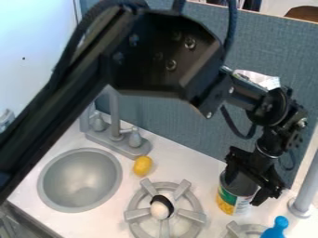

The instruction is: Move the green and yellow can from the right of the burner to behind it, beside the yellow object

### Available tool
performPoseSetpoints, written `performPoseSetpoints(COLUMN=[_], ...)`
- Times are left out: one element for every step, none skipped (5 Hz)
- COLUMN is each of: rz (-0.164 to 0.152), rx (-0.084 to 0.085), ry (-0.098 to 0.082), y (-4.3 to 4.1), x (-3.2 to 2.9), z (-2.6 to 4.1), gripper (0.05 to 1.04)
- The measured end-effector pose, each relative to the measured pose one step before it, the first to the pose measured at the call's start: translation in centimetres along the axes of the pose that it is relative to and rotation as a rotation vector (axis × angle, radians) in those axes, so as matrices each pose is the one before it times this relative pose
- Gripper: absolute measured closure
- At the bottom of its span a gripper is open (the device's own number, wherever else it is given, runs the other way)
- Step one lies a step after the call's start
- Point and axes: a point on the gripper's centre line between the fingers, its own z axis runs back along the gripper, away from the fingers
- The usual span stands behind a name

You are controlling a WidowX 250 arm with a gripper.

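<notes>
At the right, my gripper (pixel 247 187) hangs down over the counter, shut on a can (pixel 227 201). One finger lies against the can's upper left side and the other against its right side. The can has a grey upper part and a yellow, green and white label, and its top is partly hidden by the gripper. A white egg-shaped thing (pixel 160 210) with a black part around its upper edge lies on the grey stove burner (pixel 138 204). A yellow lemon-like thing (pixel 142 166) lies between the sink and that burner.
The round grey sink (pixel 47 186) is at the left, with a grey faucet (pixel 116 135) behind it. A blue object (pixel 276 228) is by a second burner (pixel 234 228), near a grey post (pixel 305 195). A blue-grey partition (pixel 186 125) stands behind the counter.
</notes>
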Motion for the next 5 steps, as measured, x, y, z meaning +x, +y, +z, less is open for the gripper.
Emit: performPoseSetpoints(rz=[0.0115,0.0098,0.0179,0.0331,0.0195], rx=[0.0279,0.0284,0.0063,0.0019,0.0084], ry=[0.013,0.0068,0.0077,0.0054,0.0003], y=[0.317,0.49,1.265,2.036,1.226], x=[0.239,0.349,0.399,0.503,0.234], z=[-0.23,-0.049,0.157,-0.007,-0.153], gripper=[0.083,0.083,0.083,0.083,0.083])
